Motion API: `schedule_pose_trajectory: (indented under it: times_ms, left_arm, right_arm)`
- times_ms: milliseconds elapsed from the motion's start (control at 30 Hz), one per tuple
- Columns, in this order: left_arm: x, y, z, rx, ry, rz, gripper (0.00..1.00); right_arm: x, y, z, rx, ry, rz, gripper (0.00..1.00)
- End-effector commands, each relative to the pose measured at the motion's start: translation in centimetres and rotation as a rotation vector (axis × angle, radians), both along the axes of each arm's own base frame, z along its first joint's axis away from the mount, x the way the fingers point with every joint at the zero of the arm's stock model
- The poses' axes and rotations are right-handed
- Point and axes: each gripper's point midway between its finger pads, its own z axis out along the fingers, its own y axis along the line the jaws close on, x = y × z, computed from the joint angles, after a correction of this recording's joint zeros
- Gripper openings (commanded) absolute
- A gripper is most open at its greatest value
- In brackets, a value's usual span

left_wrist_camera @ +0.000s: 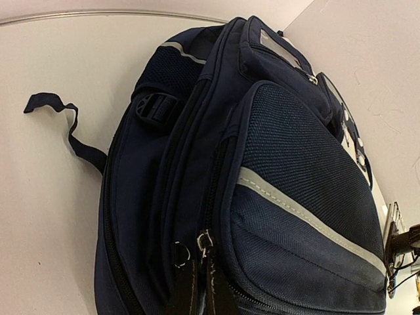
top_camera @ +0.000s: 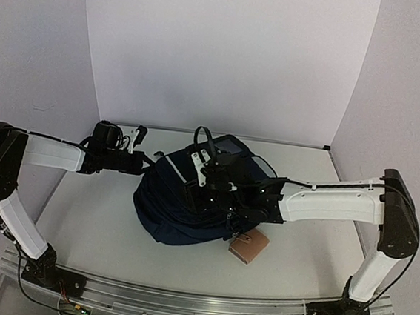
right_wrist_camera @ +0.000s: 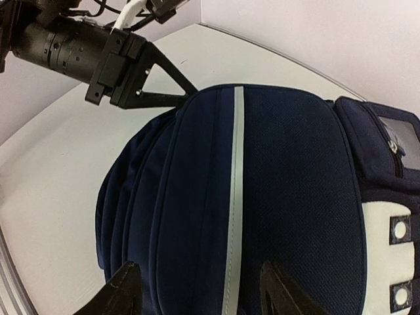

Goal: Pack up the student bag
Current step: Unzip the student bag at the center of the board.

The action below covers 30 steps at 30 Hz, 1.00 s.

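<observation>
- table [top_camera: 99, 229]: pale top; both arm bases are bolted along its near edge.
- small brown item [top_camera: 249, 247]: tan and flat-sided; sits toward the near edge, right of centre, against or just beside the bag; its kind cannot be told.
- student bag [top_camera: 175, 214]: navy fabric backpack; lies at the middle of the table with one end toward the far edge; has a pale stripe [right_wrist_camera: 237, 197] and a white patch [right_wrist_camera: 394, 249] with eyelets.
- right gripper [right_wrist_camera: 200, 292]: reaches in from the right edge, over the bag's mesh front pocket; fingers spread, one on each side of the stripe, holding nothing.
- left gripper [right_wrist_camera: 186, 98]: reaches in from the left edge; fingers pressed together at the bag's left side, tips at two metal zip pulls [left_wrist_camera: 205, 243]; whether one is pinched cannot be told.
- loose strap end [left_wrist_camera: 56, 105]: dark; lies curled on the table beside the bag.
</observation>
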Motion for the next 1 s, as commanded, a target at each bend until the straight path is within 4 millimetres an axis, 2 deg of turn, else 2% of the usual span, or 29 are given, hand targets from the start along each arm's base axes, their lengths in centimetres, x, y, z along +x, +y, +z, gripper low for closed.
schedule_pose_trajectory:
  times_ms: [0, 133, 267, 333, 433, 533, 733, 867, 967]
  left_arm:
    - [-0.3, -0.4, 2.6, -0.055, -0.071, -0.023, 0.0]
    - [-0.2, -0.6, 2.9, -0.06, -0.078, -0.026, 0.0]
    - [-0.1, -0.8, 3.0, -0.061, -0.083, -0.025, 0.0]
    - [-0.1, -0.8, 3.1, -0.062, -0.083, -0.024, 0.0]
    - [-0.1, -0.6, 3.1, -0.055, -0.082, -0.01, 0.0]
    - [0.4, 0.2, 3.0, -0.034, -0.059, 0.051, 0.0]
    - [2.4, 2.5, 1.9, 0.046, 0.0, 0.222, 0.0]
    - [3.9, 4.1, 1.2, 0.055, 0.03, 0.321, 0.0]
    - [4.7, 3.7, 1.8, 0.009, 0.027, 0.302, 0.0]
  right_arm:
    - [1.2, 2.5, 1.3, 0.056, 0.009, -0.016, 0.69]
    - [2.3, 3.6, -0.1, -0.006, -0.006, -0.031, 0.78]
    - [3.4, 4.5, -2.1, -0.092, -0.007, -0.05, 0.78]
    - [3.9, 4.8, -3.2, -0.125, -0.008, -0.065, 0.74]
    - [5.0, 4.2, -3.6, -0.165, -0.035, -0.134, 0.52]
    - [5.8, 3.0, -2.2, -0.173, -0.081, -0.202, 0.32]
    - [5.7, 2.0, 1.1, -0.13, -0.114, -0.217, 0.03]
    - [4.9, 1.2, 3.9, -0.055, -0.109, -0.209, 0.0]
    - [4.0, 0.9, 5.5, -0.008, -0.106, -0.172, 0.0]
